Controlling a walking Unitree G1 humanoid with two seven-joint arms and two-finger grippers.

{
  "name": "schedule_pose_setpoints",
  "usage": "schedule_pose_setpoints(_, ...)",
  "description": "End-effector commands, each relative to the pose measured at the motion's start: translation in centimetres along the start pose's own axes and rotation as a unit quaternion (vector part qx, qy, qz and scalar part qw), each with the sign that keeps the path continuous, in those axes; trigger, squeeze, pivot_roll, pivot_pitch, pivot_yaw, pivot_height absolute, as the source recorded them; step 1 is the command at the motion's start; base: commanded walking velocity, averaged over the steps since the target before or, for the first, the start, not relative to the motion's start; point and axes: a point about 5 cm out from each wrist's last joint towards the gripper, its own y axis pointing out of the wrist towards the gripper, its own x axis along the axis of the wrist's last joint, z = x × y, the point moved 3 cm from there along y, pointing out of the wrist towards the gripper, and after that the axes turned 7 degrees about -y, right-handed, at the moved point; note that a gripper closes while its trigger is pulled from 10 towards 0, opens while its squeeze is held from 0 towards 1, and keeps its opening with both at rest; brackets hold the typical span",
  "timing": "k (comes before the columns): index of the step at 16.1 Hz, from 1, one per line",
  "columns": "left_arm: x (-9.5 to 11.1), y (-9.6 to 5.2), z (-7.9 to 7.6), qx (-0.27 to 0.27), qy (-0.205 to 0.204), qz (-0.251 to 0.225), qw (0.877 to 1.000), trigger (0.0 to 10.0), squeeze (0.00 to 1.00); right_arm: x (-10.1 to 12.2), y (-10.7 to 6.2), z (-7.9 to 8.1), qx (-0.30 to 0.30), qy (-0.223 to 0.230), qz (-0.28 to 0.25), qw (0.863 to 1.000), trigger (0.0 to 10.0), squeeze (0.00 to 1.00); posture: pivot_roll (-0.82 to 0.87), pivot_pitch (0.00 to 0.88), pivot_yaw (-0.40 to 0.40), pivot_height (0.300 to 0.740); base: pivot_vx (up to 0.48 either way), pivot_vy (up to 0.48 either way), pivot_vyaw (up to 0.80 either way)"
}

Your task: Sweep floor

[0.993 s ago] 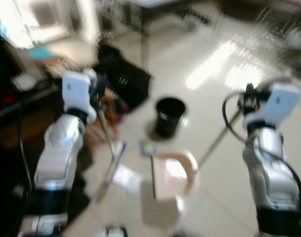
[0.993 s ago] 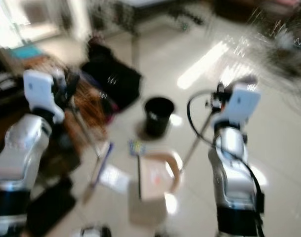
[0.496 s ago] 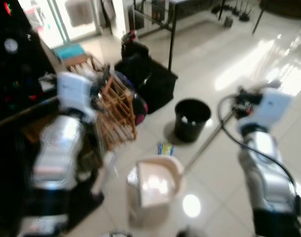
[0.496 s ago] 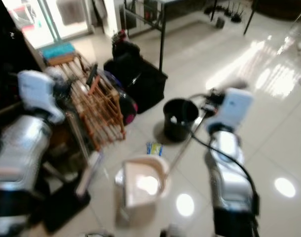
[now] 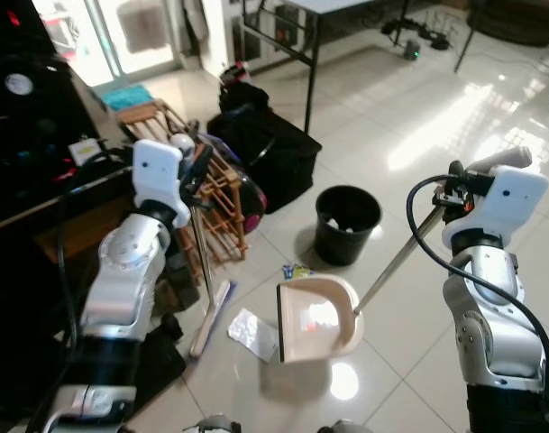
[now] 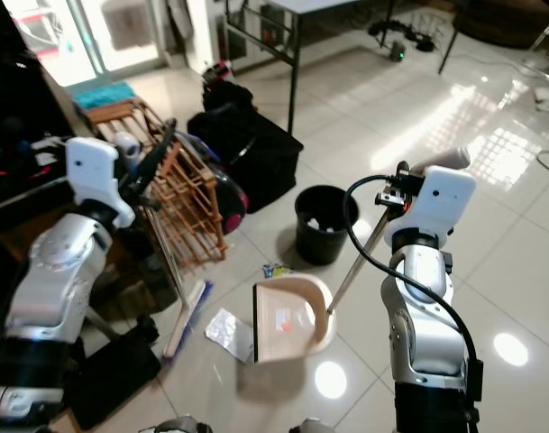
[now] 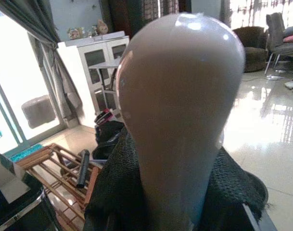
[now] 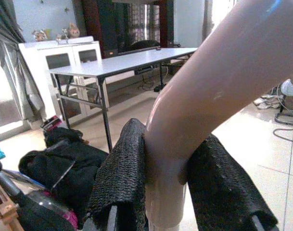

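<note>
Clamping the broom (image 5: 202, 271) handle's rounded top, the left gripper (image 7: 175, 202) pairs with the right gripper (image 8: 158, 192), whose fingers pinch the dustpan (image 5: 317, 317) handle. Left of the dustpan lie the broom head and a silvery wrapper (image 5: 251, 332); just beyond it, a small packet (image 5: 297, 271), then the black bin (image 5: 347, 223). A careless stroke might scatter the litter or catch the wooden rack (image 5: 222, 203).

The small colourful packet (image 5: 297, 271) beside the dustpan (image 5: 319, 317) is too small to identify. The contents of the black bin (image 5: 347, 223) are only pale specks. In the left wrist view the broom handle (image 7: 180, 120) stands between the pads of the left claw (image 7: 177, 192), cut off by the frame's edge.
</note>
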Motion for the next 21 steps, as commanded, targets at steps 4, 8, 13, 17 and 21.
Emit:
schedule_pose_setpoints(4, 0.2, 2.4, -1.4, -0.023, 0.020, -0.022, 0.999, 10.0, 0.00, -0.8, 0.9, -0.8, -0.021, -0.020, -0.012, 1.000, 10.0, 0.00, -0.04, 0.166, 0.037, 0.740, 0.000, 0.000, 0.00)
schedule_pose_setpoints(8, -0.4, 4.1, -2.0, -0.034, 0.030, -0.031, 0.998, 10.0, 0.00, -1.9, 3.0, -1.8, -0.052, -0.046, -0.015, 0.997, 10.0, 0.00, -0.02, 0.272, 0.055, 0.740, 0.000, 0.000, 0.00)
schedule_pose_setpoints(13, 0.3, 4.2, -2.1, -0.070, 0.064, -0.069, 0.993, 10.0, 0.00, -1.7, 3.7, -3.0, -0.069, -0.066, -0.050, 0.994, 10.0, 0.00, 0.00, 0.358, 0.091, 0.740, 0.000, 0.000, 0.00)
schedule_pose_setpoints(17, 1.0, 4.5, -3.8, -0.125, 0.053, -0.112, 0.984, 10.0, 0.00, -1.3, 3.7, -3.6, -0.090, -0.075, -0.090, 0.989, 10.0, 0.00, 0.02, 0.421, 0.103, 0.740, 0.000, 0.000, 0.00)
schedule_pose_setpoints(21, 0.5, 4.7, -4.3, -0.142, 0.084, -0.108, 0.980, 10.0, 0.00, -0.7, 3.1, -2.6, -0.098, -0.073, -0.119, 0.985, 10.0, 0.00, -0.02, 0.465, 0.108, 0.740, 0.000, 0.000, 0.00)
